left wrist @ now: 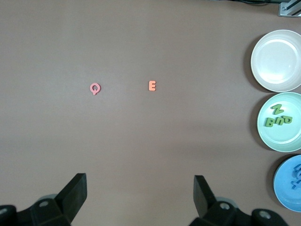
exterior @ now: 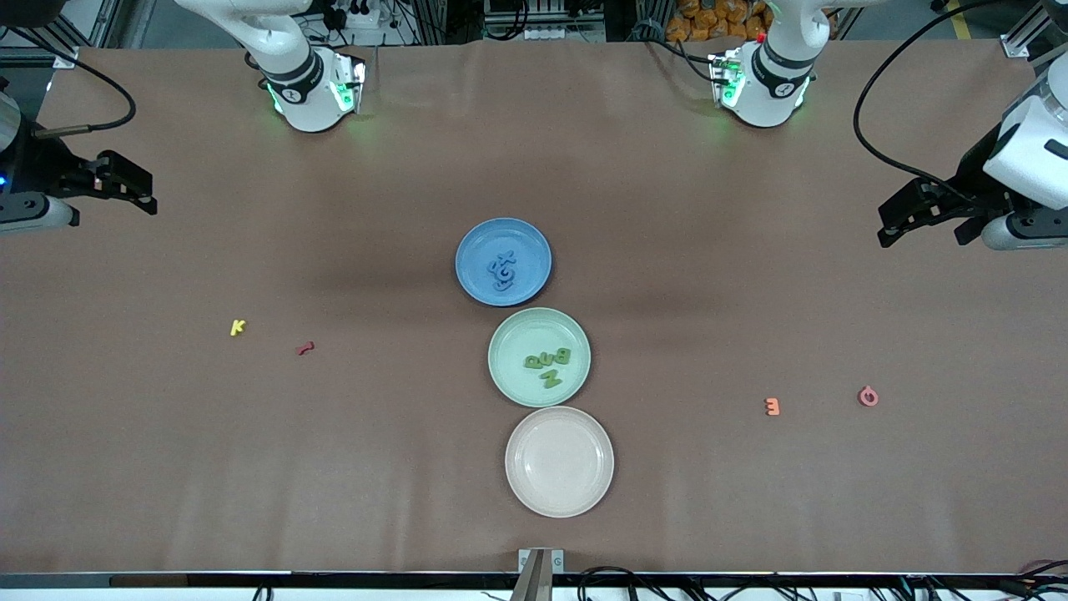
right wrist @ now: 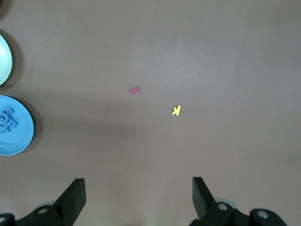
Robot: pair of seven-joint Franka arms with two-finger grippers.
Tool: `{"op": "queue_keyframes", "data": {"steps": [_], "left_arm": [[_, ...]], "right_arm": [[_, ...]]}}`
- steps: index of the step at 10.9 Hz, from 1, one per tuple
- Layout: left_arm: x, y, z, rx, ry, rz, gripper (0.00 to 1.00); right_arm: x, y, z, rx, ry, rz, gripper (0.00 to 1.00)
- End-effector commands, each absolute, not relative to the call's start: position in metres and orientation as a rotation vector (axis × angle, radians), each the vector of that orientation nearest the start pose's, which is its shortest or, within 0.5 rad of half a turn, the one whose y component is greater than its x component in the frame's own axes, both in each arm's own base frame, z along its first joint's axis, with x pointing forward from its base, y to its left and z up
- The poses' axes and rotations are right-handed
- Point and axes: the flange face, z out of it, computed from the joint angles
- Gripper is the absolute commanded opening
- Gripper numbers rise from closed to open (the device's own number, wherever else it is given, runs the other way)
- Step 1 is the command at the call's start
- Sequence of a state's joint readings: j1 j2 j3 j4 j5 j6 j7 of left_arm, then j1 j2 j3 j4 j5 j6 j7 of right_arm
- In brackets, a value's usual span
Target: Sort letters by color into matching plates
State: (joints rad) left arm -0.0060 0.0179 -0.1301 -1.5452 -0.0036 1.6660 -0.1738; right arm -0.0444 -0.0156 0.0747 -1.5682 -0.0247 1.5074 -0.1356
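A: Surface?
B: Brown paper-covered table (exterior: 250,467), creased near the robot bases. Cables and metal framing along the edge by the bases, more cables along the camera's edge.

A: Containers?
B: Three round matte plates in a column mid-table. The medium blue plate (exterior: 503,261) is farthest from the camera, the pale mint green plate (exterior: 539,356) sits just beside it, nearer, and the cream-beige plate (exterior: 559,461) is nearest.

A: Contents?
B: Blue foam letters (exterior: 503,270) lie heaped in the blue plate; I can't count them. Green foam letters (exterior: 549,364) lie in the mint plate, clustered, one a bit nearer the camera.

A: Loose bits?
B: Yellow foam K (exterior: 238,327) and a red foam piece (exterior: 305,348) toward the right arm's end. Orange foam E (exterior: 772,406) and pink foam Q (exterior: 868,396) toward the left arm's end. All lie flat on the paper, well apart from the plates.

A: Grippers?
B: Left gripper (left wrist: 140,193) hangs over bare table at its own end, fingers spread wide, holding nothing. Right gripper (right wrist: 138,194) is the same at its end: fingers apart, empty. Both arms wait.
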Motion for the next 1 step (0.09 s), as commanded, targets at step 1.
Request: {"op": "queue_keyframes", "data": {"steps": [1], "left_arm": [[0.5653,-0.0773,0.6397,-3.169,-0.021,-0.17,1.0]], "right_arm": [[0.5366,0.0052,0.6329,-3.119,-0.224,0.042,1.0]]}}
